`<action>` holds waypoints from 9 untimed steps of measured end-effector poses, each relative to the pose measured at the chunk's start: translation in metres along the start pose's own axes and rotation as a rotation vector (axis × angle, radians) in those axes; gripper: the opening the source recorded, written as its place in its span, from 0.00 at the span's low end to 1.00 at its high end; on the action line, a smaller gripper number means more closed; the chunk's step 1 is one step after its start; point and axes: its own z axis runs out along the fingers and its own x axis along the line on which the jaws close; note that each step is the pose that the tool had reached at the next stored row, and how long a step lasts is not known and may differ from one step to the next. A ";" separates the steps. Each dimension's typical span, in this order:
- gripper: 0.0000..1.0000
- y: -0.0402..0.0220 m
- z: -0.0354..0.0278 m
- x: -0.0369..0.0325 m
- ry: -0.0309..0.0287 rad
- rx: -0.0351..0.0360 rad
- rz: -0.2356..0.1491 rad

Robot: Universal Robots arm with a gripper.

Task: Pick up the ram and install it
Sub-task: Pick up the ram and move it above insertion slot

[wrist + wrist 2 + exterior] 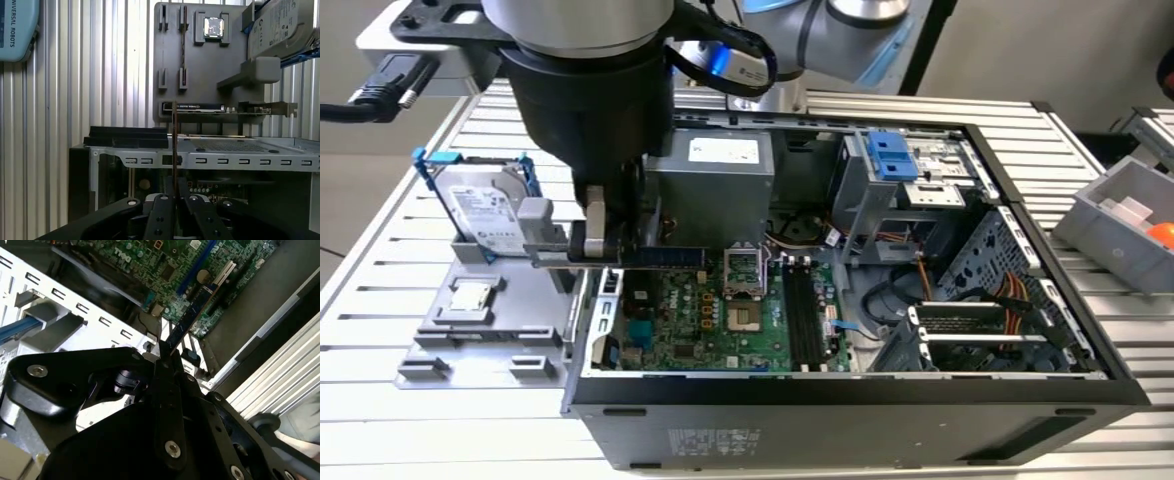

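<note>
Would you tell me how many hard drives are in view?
1. The blue-framed hard drive stands on the grey holder beside the computer case, on the exterior view's left. Others may be hidden inside the case's drive bays.

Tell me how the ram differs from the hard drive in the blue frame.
The ram is a thin dark stick; the hard drive is a thicker silver block in a blue frame. The ram is clamped in the gripper above the open computer case; the hard drive stands in the grey holder beside it, untouched. Both are rectangular computer parts.
</note>
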 end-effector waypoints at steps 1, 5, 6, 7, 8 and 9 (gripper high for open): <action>0.00 -0.0020 -0.0001 0.0000 0.0000 -0.0003 0.000; 0.00 -0.0096 -0.0004 0.0000 0.0001 -0.0013 0.000; 0.00 -0.0115 -0.0004 0.0000 0.0000 -0.0015 0.000; 0.00 -0.0133 -0.0005 0.0000 0.0001 -0.0018 0.000; 0.00 -0.0153 -0.0005 0.0000 -0.0001 -0.0019 0.000; 0.00 -0.0170 -0.0006 0.0000 0.0000 -0.0022 0.000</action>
